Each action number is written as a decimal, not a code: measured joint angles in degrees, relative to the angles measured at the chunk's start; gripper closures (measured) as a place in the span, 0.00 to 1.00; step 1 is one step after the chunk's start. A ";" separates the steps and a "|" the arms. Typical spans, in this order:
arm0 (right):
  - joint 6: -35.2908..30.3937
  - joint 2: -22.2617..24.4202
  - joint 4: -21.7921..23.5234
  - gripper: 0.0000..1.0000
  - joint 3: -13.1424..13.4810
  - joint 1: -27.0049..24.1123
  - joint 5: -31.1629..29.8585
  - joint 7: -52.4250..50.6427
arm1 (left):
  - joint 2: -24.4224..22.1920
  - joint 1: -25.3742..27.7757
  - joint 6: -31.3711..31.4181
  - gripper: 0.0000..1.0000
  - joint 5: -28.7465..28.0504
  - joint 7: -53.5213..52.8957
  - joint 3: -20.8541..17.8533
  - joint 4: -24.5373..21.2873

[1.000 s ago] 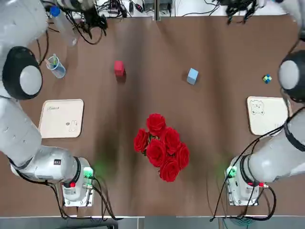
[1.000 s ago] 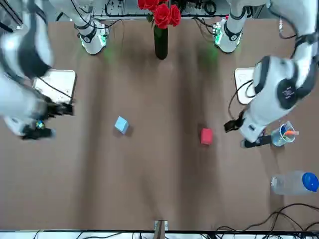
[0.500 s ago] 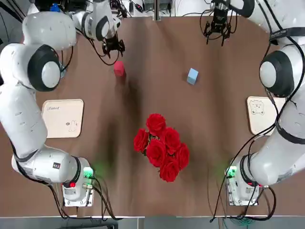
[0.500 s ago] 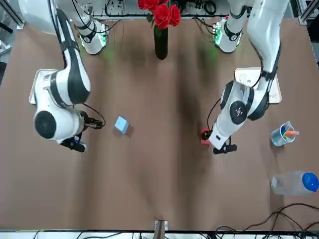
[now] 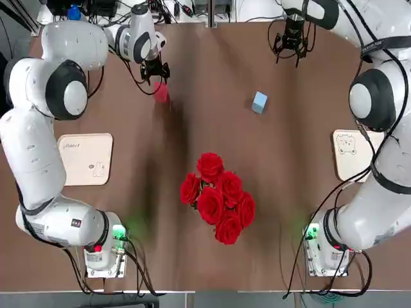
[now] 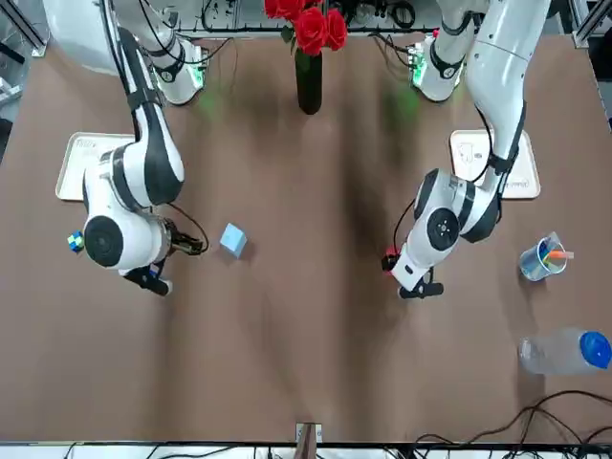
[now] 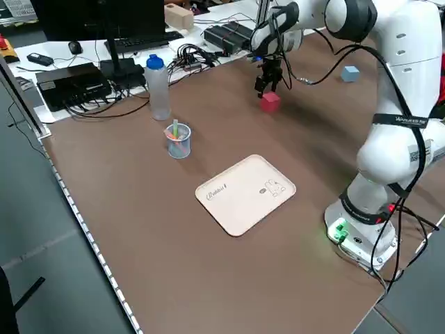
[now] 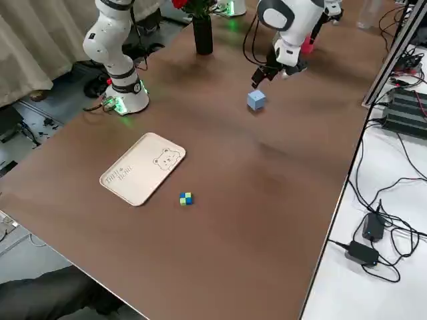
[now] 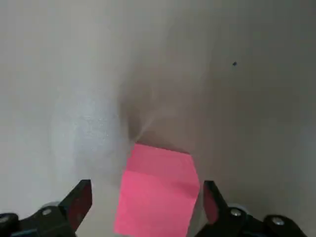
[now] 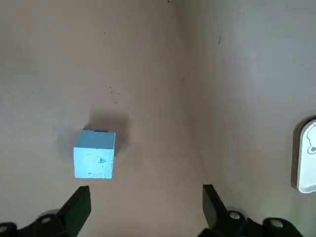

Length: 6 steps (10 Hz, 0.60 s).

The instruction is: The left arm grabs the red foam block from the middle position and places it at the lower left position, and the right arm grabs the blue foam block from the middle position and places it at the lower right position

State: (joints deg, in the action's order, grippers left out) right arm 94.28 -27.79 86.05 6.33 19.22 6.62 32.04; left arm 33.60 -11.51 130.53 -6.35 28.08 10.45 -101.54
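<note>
The brown bench [image 5: 212,115] holds two small foam blocks near its middle. The left claw [image 9: 147,210] is spread wide around the red block [image 9: 158,190], and the right claw [image 10: 143,210] is spread wide, near the blue block [image 10: 95,154]. Both blocks look soft, light and squishy, so a gentle pinch on two flat sides should work.

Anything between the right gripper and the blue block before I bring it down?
No. In the top view only bare table separates the open right gripper from the blue foam block; the right wrist view agrees.
</note>
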 joint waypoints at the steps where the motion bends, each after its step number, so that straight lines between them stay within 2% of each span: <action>1: 0.00 0.00 0.13 0.00 0.10 -0.11 0.00 0.00 | 0.16 -0.36 0.00 0.00 0.00 0.00 0.00 0.00; 3: 1.72 -0.01 2.08 0.00 0.13 -0.18 0.02 0.00 | 0.77 -0.85 -0.06 0.02 -0.03 -0.07 0.02 -0.02; 4: 5.21 0.01 4.92 0.00 0.05 0.01 0.07 0.00 | 1.51 -1.29 -0.09 0.03 -0.09 -0.11 0.02 -0.04; 6: 13.38 0.61 11.16 0.00 -0.23 1.18 0.22 3.00 | 2.60 -1.64 -0.11 0.15 -0.16 -0.28 0.01 -0.05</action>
State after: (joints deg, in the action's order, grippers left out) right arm 107.66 -27.18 97.22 6.10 20.40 6.84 35.05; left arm 36.20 -13.16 130.42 -6.50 27.80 10.46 -101.59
